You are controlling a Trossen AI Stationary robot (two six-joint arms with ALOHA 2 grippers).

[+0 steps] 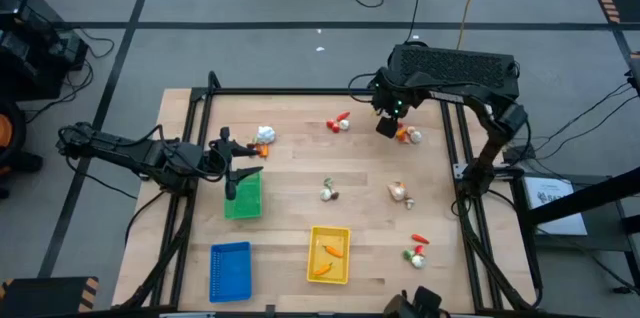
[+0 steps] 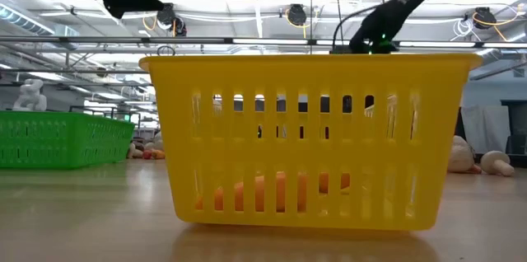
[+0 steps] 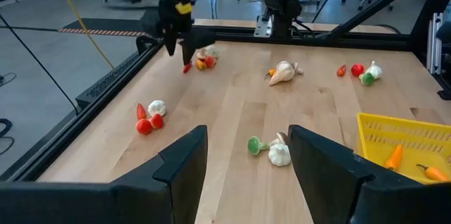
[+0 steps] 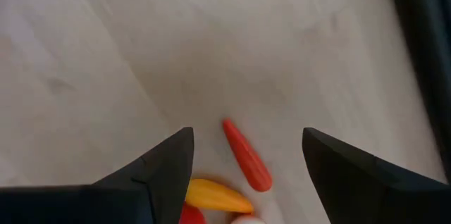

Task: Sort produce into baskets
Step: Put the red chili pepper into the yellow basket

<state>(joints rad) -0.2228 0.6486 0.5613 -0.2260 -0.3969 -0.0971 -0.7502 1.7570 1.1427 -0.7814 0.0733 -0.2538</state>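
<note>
across the wooden table [image 1: 300, 188] the high view shows all three baskets: green basket [image 1: 243, 197] under the left gripper [image 1: 233, 166], blue basket [image 1: 230, 270] and yellow basket [image 1: 329, 254] along the near edge. the low view shows the yellow one's slotted wall with orange carrots [image 2: 280, 192] inside, and the green basket to the left. the left gripper's jaws stand apart, empty. the right gripper [image 1: 390, 123] hangs over the far-right produce, jaws wide and empty; only its wrist view shows the slim red pepper [image 4: 247, 155] lying between them on the wood, a yellow-orange piece [image 4: 218, 196] beside it.

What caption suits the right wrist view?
Right gripper, jaws open, above a red pepper on the table.
</note>
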